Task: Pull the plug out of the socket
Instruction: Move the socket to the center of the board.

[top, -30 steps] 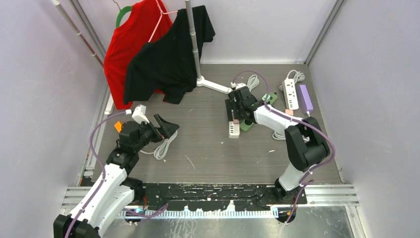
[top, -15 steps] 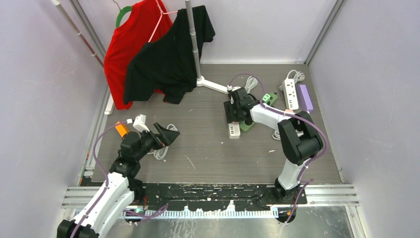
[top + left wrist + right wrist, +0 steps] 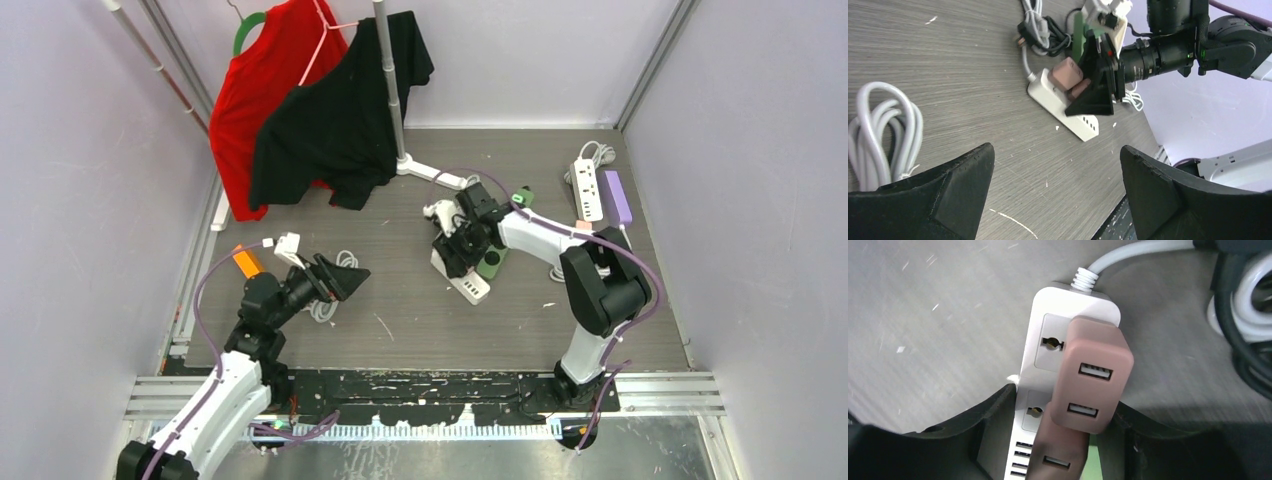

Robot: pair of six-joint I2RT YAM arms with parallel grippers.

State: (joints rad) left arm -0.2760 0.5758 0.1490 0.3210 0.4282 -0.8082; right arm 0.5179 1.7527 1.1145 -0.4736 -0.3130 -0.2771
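Right gripper [image 3: 1060, 405] straddles pink plug [image 3: 1095, 375] on strip [image 3: 1048, 305], contact unclear

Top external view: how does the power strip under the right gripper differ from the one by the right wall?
The central power strip lies slanted, holds a pink plug, and the right gripper is at it. The far power strip lies straight beside a purple block, with no gripper near. Both are white.

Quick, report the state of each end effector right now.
Left end effector: open, holding nothing.
Right end effector: fingers flank the plug and strip; whether it grips cannot be told.
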